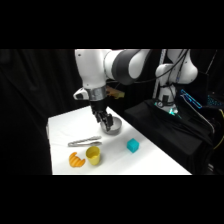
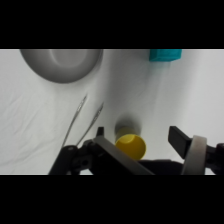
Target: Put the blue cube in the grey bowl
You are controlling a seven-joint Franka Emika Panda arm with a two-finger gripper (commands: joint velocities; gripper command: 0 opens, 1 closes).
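Observation:
The blue cube (image 1: 132, 145) sits on the white table, to the right of the middle; in the wrist view the blue cube (image 2: 165, 54) is cut off by the top edge. The grey bowl (image 1: 115, 127) stands toward the back, and the wrist view has the grey bowl (image 2: 62, 62) at its upper left. My gripper (image 1: 105, 121) hangs over the yellow cup, well apart from the cube. Seen from the wrist, the gripper (image 2: 140, 137) is open and holds nothing; its fingers (image 2: 180, 140) stand wide apart.
Metal tongs (image 1: 84, 143) (image 2: 85, 117) lie left of the middle. A yellow cup (image 1: 93, 155) (image 2: 131, 145) and an orange object (image 1: 76, 160) stand near the front left. The table's right edge (image 1: 165, 152) borders a dark cloth.

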